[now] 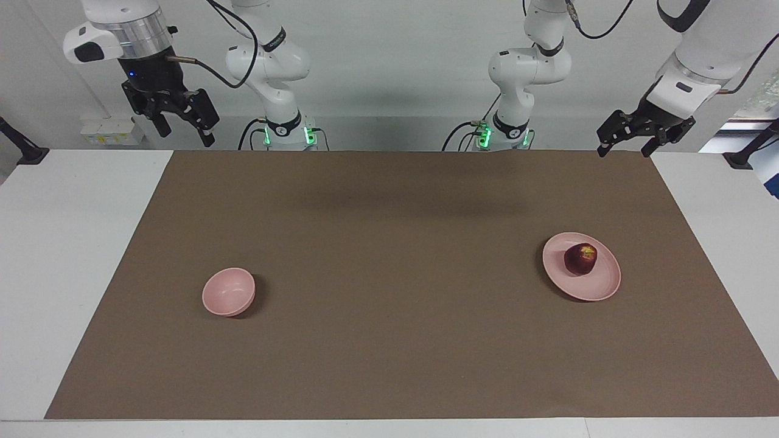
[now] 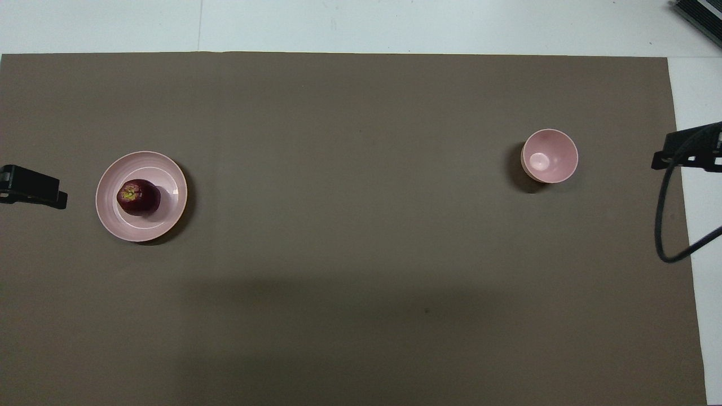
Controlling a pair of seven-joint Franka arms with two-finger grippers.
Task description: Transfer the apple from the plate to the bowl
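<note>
The dark red apple [image 1: 580, 258] [image 2: 138, 197] sits on the pale pink plate [image 1: 599, 285] [image 2: 166, 217], toward the left arm's end of the table. The small pale pink bowl [image 1: 228, 292] [image 2: 550, 156] stands empty toward the right arm's end. My left gripper [image 1: 625, 148] [image 2: 34, 190] hangs open and empty, high over the mat's left side, apart from the plate. My right gripper [image 1: 182, 129] [image 2: 685, 151] hangs open and empty, high over the table's right side, apart from the bowl.
A brown mat [image 1: 389, 316] [image 2: 361, 254] covers most of the white table [image 1: 73, 243]. A black cable loop [image 2: 665, 231] hangs from the right arm over the mat's edge.
</note>
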